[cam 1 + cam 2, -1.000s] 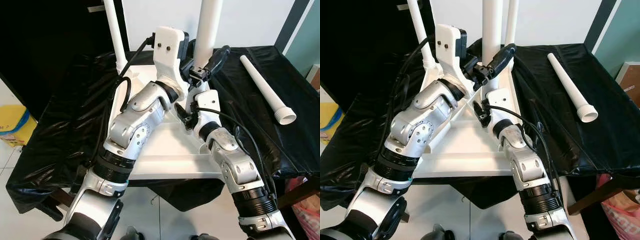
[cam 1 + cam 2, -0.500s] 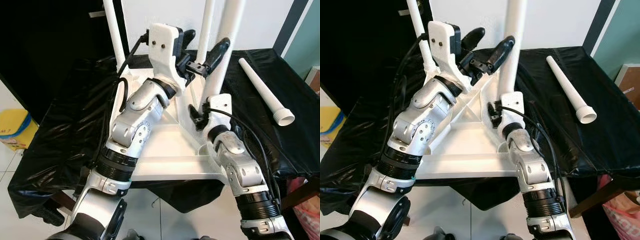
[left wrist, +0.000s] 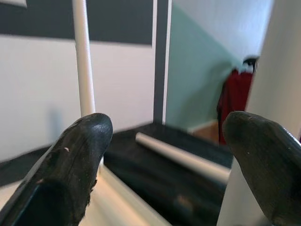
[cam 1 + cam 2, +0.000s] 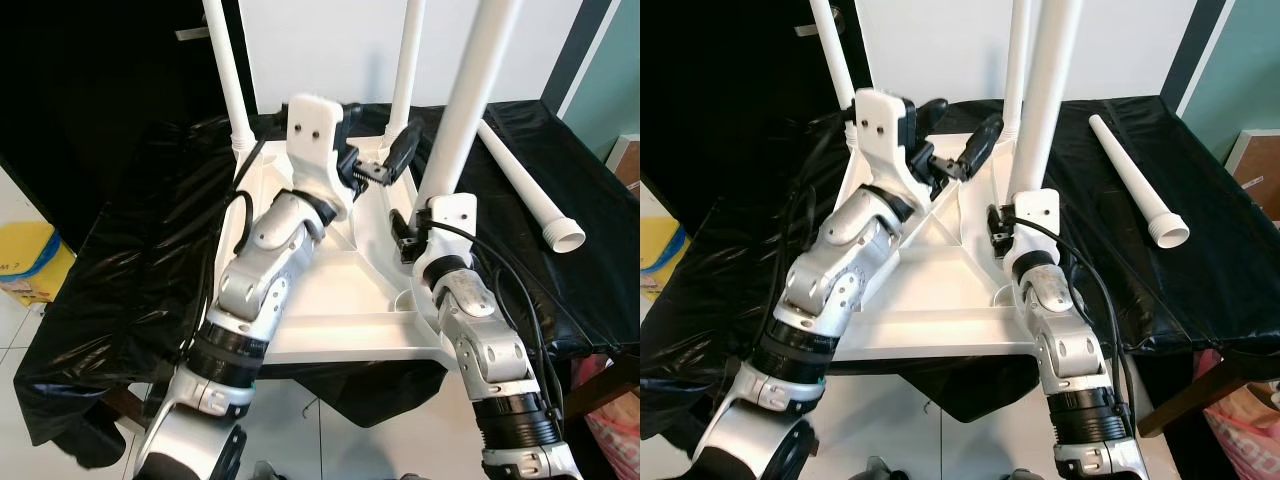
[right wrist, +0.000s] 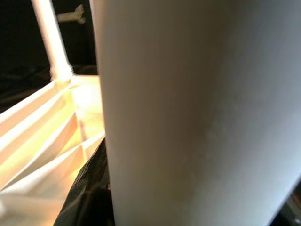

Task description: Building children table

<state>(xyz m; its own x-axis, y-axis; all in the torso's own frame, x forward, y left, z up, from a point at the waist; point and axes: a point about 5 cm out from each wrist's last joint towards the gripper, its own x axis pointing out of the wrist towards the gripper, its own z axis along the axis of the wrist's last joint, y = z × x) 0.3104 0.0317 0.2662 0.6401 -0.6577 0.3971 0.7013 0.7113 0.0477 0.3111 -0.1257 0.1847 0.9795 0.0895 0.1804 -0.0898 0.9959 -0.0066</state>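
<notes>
The little white tabletop (image 4: 330, 300) is lying upside down on a desk (image 4: 130, 260) covered in shiny black plastic. Two thin white legs (image 4: 228, 75) are already standing up at its far corners.

The right tool (image 4: 425, 215) is gripping a third white leg (image 4: 462, 100) down low, near its bottom end, and holding it almost upright over the near right corner of the tabletop. In the right wrist view the leg (image 5: 197, 113) is pressing against one black finger (image 5: 89, 188).

The left tool (image 4: 385, 160) is hanging open over the middle of the tabletop, just beside that leg, holding nothing. Its two fingers (image 3: 70, 165) are spread wide apart.

A fourth leg (image 4: 525, 180) is lying loose on the black plastic, off to the right.

The legs look like light, stiff, smooth plastic tubes, so they may slip. Holding one low, close to its socket, looks best for steering it in.

There are no boxes or bowls on the desk.
</notes>
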